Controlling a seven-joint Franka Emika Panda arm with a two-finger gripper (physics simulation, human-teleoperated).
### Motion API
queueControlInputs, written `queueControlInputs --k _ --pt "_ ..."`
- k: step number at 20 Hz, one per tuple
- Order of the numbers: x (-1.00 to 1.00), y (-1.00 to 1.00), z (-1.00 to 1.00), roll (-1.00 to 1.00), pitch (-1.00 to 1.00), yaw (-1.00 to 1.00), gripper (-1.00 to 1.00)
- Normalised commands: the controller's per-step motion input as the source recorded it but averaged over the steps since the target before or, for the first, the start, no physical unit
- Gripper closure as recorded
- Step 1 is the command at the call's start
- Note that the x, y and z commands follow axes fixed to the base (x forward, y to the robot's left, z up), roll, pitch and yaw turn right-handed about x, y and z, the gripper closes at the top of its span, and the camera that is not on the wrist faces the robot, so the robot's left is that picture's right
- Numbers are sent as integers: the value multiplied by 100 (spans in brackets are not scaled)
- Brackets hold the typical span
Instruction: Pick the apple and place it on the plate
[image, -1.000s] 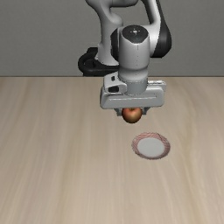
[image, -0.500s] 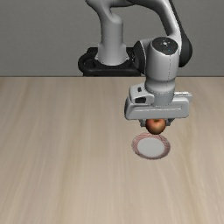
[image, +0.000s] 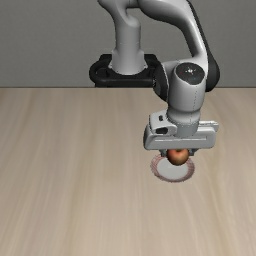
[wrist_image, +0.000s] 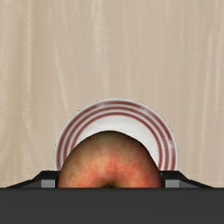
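The apple (image: 177, 156) is grasped between the two fingers of the end effector (image: 178, 151), directly over the plate (image: 170, 177). Whether it touches the plate cannot be told. From the wrist view the apple (wrist_image: 109, 164), red with yellowish patches, sits squeezed between the fingertips (wrist_image: 172, 180), one pressing on each side. The plate's (wrist_image: 114, 110) red-ringed rim arcs around behind it. The plate is white in the middle and lies flat on the pale wooden surface (image: 60, 180). The grey-and-white arm (image: 150, 20) bends down over it from above.
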Motion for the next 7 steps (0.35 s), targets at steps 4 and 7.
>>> queueControlInputs --k 4,7 --pt "0 0 0 0 0 0 -100" --pt "0 0 0 0 0 0 -100"
